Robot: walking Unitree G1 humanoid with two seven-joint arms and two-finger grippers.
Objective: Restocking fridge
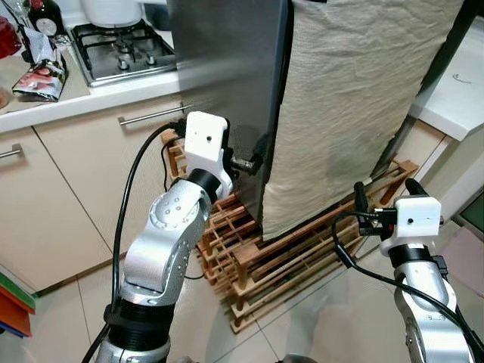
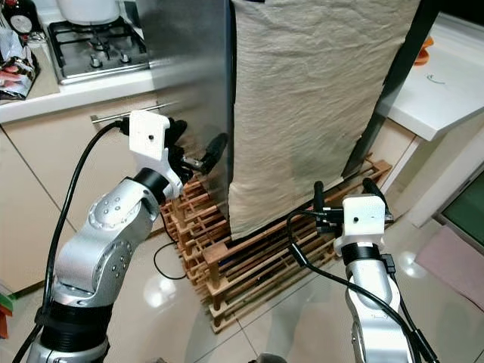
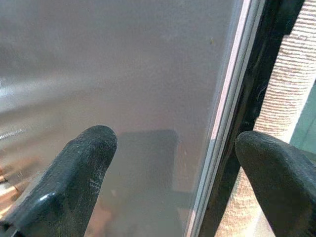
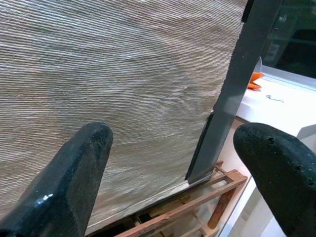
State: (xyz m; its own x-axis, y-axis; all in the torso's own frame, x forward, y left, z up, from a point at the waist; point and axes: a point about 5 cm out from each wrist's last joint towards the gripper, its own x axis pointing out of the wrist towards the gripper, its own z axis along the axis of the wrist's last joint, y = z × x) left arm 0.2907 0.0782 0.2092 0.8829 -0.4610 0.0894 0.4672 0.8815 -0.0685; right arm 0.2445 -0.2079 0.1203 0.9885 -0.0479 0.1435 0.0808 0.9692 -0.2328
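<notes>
Fridge (image 1: 227, 83): steel side panel, front draped in beige cloth (image 1: 348, 98), standing on a wooden rack (image 1: 302, 257).
Left gripper (image 3: 173, 163): fingers spread, straddling the fridge's edge.
Right gripper (image 4: 173, 163): fingers spread, near the cloth's lower corner.
Head views: stove (image 1: 125, 45) on the counter.

Cream cabinets (image 1: 68, 189); gas hob (image 1: 125, 47), glossy floor tiles (image 1: 318, 325)

Left arm bent, raised at centre-left of frame; left gripper (image 1: 246, 157) with 2 fingers spread. Right gripper (image 1: 384, 193) lower right, fingers apart, pointing forward.
</notes>
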